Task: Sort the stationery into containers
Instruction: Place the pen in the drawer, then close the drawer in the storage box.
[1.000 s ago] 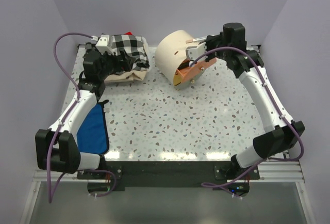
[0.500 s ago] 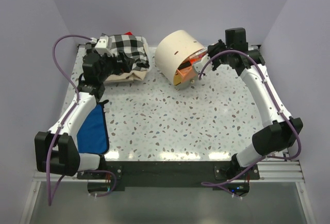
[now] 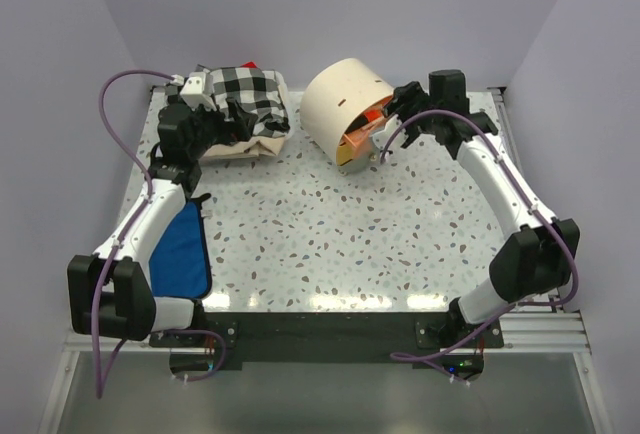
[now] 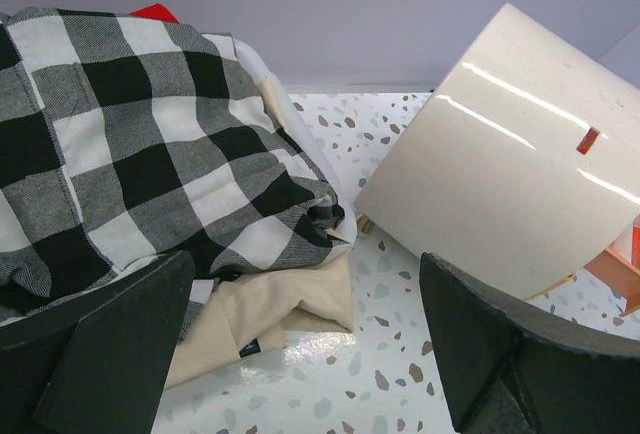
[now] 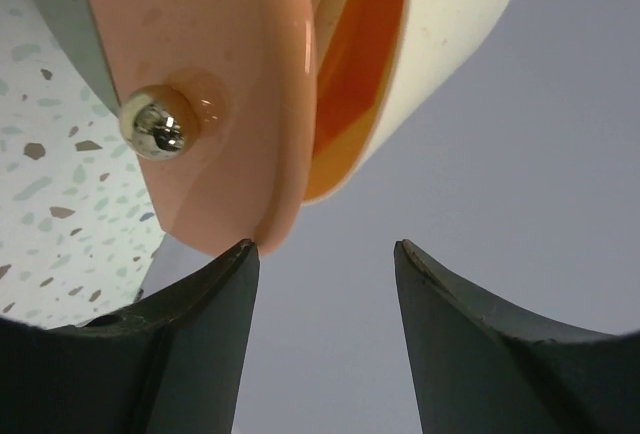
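The container, a cream drum cabinet (image 3: pixel 335 99), lies on its side at the back of the table; the left wrist view shows its cream wall (image 4: pixel 500 184). An orange drawer (image 3: pixel 358 141) stands partly out of its lower front. My right gripper (image 3: pixel 392 114) is open right beside that drawer. In the right wrist view its left fingertip (image 5: pixel 245 254) touches the edge of the pink-orange drawer front (image 5: pixel 220 104), which has a shiny knob (image 5: pixel 155 126), and nothing lies between the jaws (image 5: pixel 325 249). My left gripper (image 4: pixel 305 264) is wide open over the table beside the cloths. No stationery is in view.
A black-and-white checked cloth (image 3: pixel 250 94) lies on a beige cloth (image 3: pixel 245 146) at the back left, with something red (image 3: pixel 250 65) behind it. A blue cloth (image 3: pixel 185 249) lies by the left arm. Purple walls enclose the speckled table (image 3: pixel 340 234).
My right gripper has gone from shut to open and has moved down, close to the drum. The orange drawer sticks out less than a second ago. The left arm has barely moved.
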Tool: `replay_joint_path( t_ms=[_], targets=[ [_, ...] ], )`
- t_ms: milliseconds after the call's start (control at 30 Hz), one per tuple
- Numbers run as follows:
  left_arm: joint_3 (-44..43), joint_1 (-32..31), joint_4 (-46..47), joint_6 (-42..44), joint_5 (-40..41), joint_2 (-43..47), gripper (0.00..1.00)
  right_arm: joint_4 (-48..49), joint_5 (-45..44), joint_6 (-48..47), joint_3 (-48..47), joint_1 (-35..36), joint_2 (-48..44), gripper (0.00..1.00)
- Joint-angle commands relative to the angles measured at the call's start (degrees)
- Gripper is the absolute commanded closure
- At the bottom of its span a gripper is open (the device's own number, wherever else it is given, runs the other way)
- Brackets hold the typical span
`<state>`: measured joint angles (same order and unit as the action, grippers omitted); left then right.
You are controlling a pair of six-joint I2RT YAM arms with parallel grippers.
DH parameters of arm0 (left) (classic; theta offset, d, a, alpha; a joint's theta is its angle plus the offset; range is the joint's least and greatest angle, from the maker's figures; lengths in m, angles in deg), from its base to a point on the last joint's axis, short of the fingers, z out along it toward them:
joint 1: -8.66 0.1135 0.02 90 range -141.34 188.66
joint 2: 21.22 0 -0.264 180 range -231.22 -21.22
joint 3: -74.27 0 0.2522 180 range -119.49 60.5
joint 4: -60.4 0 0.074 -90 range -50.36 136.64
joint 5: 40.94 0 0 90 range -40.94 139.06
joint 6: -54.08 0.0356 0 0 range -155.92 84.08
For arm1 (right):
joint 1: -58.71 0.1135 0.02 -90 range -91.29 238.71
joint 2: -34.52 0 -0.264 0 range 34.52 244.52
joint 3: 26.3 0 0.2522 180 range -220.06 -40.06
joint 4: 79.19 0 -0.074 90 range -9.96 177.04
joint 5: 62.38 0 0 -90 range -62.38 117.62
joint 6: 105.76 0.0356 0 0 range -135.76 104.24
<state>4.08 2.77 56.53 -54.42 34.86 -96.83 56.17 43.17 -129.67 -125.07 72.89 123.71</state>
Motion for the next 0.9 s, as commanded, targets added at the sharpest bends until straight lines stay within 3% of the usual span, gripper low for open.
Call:
replay_joint_path(
  t_ms=[0, 167, 267, 300, 333, 367, 400, 500, 567, 667, 867],
  targets=[
    [-1.1, 0.4, 2.7, -0.9, -0.2, 0.2, 0.00, 7.1, -1.4, 0.9, -0.8, -0.2, -4.7, 0.40],
    [-2.2, 0.4, 2.9, -1.9, -0.8, -1.0, 0.00, 7.4, -3.9, 11.0, -0.3, -0.1, -10.1, 0.39],
    [-3.0, 0.4, 3.1, -2.4, -1.5, -2.1, 0.00, 3.3, -3.0, 25.9, -1.5, -0.1, -13.2, 0.37],
    [-3.3, 0.4, 3.2, -2.7, -1.7, -2.5, 0.00, 1.5, -2.6, 37.6, -2.5, 0.0, -13.5, 0.40],
    [-3.7, 0.4, 3.2, -2.8, -2.2, -2.8, 0.00, -3.1, -1.6, 44.3, -3.9, -0.1, -13.3, 0.44],
    [-3.9, 0.4, 3.5, -2.9, -2.7, -3.0, 0.00, -5.8, -1.5, 57.3, -6.8, -0.1, -12.3, 0.51],
    [-4.1, 0.4, 3.6, -2.9, -3.1, -3.7, 0.00, -8.2, -1.5, 62.9, -8.0, -0.2, -11.4, 0.66],
    [-5.4, 0.2, 3.0, -2.6, -3.9, -4.8, 0.00, -18.2, 4.1, 77.8, -9.8, -0.2, -8.3, 1.00],
    [-6.8, 0.1, 1.7, -1.4, -4.0, -5.4, 0.00, -20.6, 7.5, 86.4, -8.3, -0.2, -7.1, 1.00],
    [-8.2, -0.2, 0.3, 0.2, -3.5, -6.3, 0.00, -17.6, 7.9, 92.4, -4.4, -0.1, -5.9, 1.00],
    [-9.1, -0.2, -0.8, 1.7, -2.8, -7.4, 0.00, -7.0, 5.7, 94.1, -0.1, -0.1, -4.8, 1.00]
  ],
)
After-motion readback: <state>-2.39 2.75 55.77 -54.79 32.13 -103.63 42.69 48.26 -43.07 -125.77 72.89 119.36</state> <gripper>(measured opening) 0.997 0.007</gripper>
